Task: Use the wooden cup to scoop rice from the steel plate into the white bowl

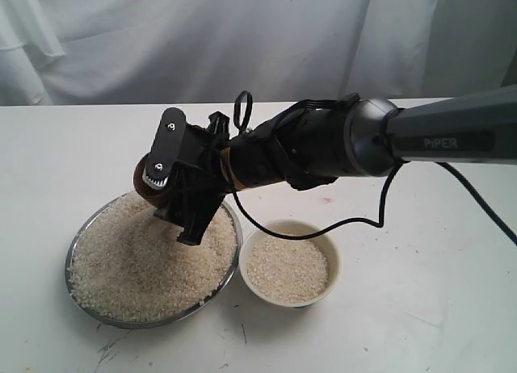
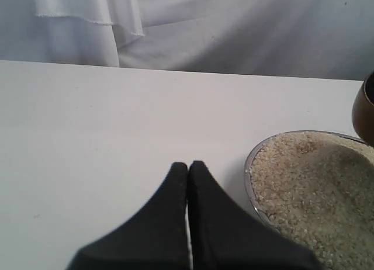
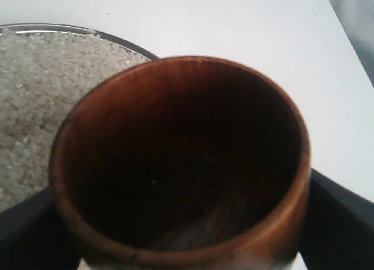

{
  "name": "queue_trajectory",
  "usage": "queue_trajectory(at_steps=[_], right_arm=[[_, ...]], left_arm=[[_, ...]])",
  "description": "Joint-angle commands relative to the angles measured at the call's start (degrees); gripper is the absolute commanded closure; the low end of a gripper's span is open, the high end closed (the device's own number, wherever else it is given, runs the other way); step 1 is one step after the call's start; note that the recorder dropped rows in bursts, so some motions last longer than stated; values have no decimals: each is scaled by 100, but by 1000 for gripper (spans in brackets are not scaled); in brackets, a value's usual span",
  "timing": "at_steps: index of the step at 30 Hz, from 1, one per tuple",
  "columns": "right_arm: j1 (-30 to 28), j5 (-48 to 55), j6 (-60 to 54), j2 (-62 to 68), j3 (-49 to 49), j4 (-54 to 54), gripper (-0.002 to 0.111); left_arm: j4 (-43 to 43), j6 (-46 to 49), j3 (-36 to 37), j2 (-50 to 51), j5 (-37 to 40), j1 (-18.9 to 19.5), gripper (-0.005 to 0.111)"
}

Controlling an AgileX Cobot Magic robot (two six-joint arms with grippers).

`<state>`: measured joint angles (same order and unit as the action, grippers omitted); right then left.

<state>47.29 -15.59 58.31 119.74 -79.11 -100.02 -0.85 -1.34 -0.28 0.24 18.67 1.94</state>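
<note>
The steel plate [image 1: 72, 253] lies front left, heaped with rice [image 1: 145, 260]. My right gripper [image 1: 172, 189] reaches across over the plate's far rim and is shut on the wooden cup [image 1: 144, 182], which is tilted just above the rice heap. In the right wrist view the wooden cup [image 3: 181, 165] looks dark and empty inside, with black fingers [image 3: 342, 217] on either side and the plate rim [image 3: 125, 43] behind it. The white bowl [image 1: 328, 248] stands right of the plate, holding rice. My left gripper [image 2: 188, 165] is shut on nothing, high over the table beside the plate rim [image 2: 250, 165].
A black cable [image 1: 339, 224] droops from the right arm over the table behind the bowl. White cloth [image 1: 242, 34] hangs along the table's far edge. Bare white tabletop [image 1: 420, 292] spreads right of the bowl.
</note>
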Motion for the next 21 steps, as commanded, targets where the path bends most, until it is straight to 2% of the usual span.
queue_trajectory(at_steps=[1,5,9,14,17,21], right_arm=[[5,-234,1215,-93,-53,7,64],[5,-616,2822,-93,-53,7,64],[5,-792,3771,-93,-53,7,64],[5,-872,3875,-93,-53,7,65],[5,-912,3301,-93,-53,7,70],[5,-1092,3312,-93,-53,7,76]], left_arm=[[-9,0,28,-24,-40,11,107],[-9,0,28,-24,-40,11,107],[-9,0,28,-24,-40,11,107],[-9,0,28,-24,-40,11,107],[-9,0,28,-24,-40,11,107],[-9,0,28,-24,-40,11,107]])
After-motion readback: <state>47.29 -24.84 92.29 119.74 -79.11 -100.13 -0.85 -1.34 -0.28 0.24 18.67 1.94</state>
